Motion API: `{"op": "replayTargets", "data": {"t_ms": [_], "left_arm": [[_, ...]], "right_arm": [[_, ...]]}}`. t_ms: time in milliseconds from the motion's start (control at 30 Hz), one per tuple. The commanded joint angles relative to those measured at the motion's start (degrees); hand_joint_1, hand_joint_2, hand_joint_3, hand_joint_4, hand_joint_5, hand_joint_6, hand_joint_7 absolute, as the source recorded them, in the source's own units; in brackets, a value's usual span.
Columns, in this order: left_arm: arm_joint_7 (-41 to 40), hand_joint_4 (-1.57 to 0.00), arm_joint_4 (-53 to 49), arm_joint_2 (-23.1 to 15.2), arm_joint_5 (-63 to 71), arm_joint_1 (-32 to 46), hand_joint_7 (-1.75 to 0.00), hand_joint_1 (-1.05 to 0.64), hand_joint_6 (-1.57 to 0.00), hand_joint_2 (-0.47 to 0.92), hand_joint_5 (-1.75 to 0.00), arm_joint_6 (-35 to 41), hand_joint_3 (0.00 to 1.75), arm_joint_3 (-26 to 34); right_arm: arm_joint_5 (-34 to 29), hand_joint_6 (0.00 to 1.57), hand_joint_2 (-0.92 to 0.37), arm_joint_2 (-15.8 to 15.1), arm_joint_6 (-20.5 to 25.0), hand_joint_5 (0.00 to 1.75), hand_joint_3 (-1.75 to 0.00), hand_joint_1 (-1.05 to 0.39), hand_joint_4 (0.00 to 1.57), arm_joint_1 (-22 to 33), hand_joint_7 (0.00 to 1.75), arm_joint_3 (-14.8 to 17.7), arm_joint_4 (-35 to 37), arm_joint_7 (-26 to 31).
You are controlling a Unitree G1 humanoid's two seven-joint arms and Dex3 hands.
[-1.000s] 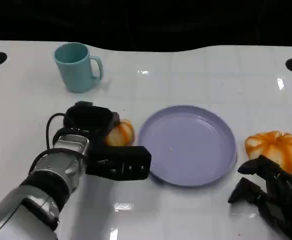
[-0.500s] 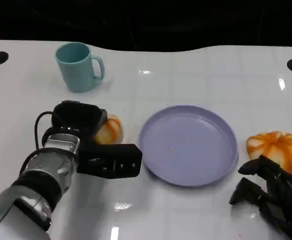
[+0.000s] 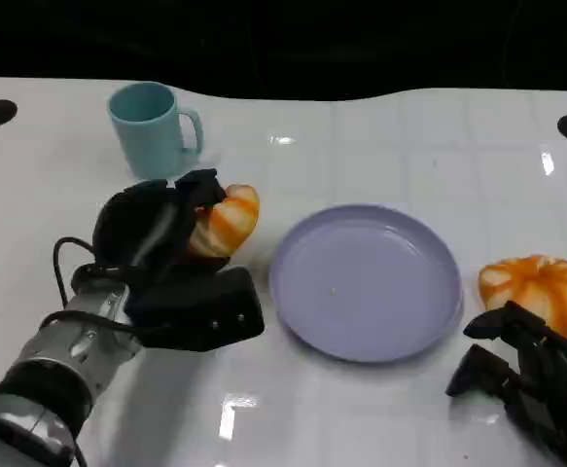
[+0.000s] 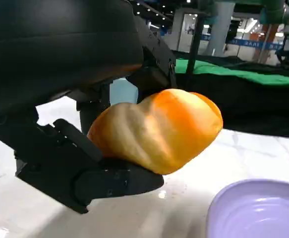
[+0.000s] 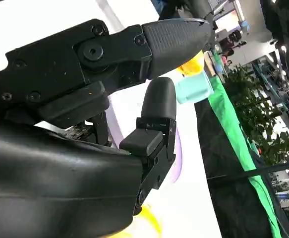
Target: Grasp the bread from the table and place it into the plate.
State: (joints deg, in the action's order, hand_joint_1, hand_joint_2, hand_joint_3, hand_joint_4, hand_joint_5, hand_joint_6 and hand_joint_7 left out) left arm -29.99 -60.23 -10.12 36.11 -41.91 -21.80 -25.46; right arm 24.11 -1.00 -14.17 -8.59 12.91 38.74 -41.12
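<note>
My left hand [image 3: 171, 263] holds a golden-orange bread roll [image 3: 226, 220] lifted off the table, just left of the purple plate [image 3: 366, 282]. In the left wrist view the roll [image 4: 156, 130] sits between black fingers [image 4: 85, 173], with the plate's rim [image 4: 256, 210] below and beyond it. My right hand [image 3: 526, 379] rests low at the near right with its fingers apart and nothing in them. In the right wrist view that hand's fingers [image 5: 154, 129] are spread, and the plate's edge [image 5: 176, 148] shows past them.
A teal mug [image 3: 153, 128] stands at the back left, close behind the lifted roll. A second orange-striped bun [image 3: 536, 290] lies to the right of the plate, just beyond my right hand. Bare white table lies behind the plate.
My left hand has raised the roll off the table and tilted it up and toward the plate. The right hand has stayed where it was.
</note>
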Motion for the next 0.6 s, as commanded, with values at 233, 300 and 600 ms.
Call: {"op": "replayTargets", "data": {"t_ms": [233, 300, 600], "left_arm": [[0.31, -0.95, 5.34, 0.87, -1.17, -0.54, -1.75, -0.10, -0.73, 0.42, -1.75, -6.24, 1.33, 1.67], [0.42, -0.96, 5.29, 1.41, -1.04, -0.90, -1.75, -0.10, -0.74, 0.42, -1.75, -7.61, 1.34, 1.34], [8.31, -0.96, 3.48, 3.93, -1.22, -4.29, -1.75, -0.10, -0.75, 0.42, -1.75, -11.55, 1.38, 0.04]], "right_arm": [[-0.19, 0.61, -0.92, -0.63, -0.26, 1.51, -0.24, -0.55, 0.67, 0.70, 1.20, 0.27, 0.92, -0.03], [0.12, 0.60, -0.92, -0.68, 0.19, 1.51, -0.23, -0.55, 0.66, 0.57, 1.21, 0.43, 1.08, -0.19], [0.43, 0.60, -0.92, -0.98, 0.91, 1.51, -0.22, -0.54, 0.66, 0.54, 1.21, 0.64, 1.03, -0.62]]}}
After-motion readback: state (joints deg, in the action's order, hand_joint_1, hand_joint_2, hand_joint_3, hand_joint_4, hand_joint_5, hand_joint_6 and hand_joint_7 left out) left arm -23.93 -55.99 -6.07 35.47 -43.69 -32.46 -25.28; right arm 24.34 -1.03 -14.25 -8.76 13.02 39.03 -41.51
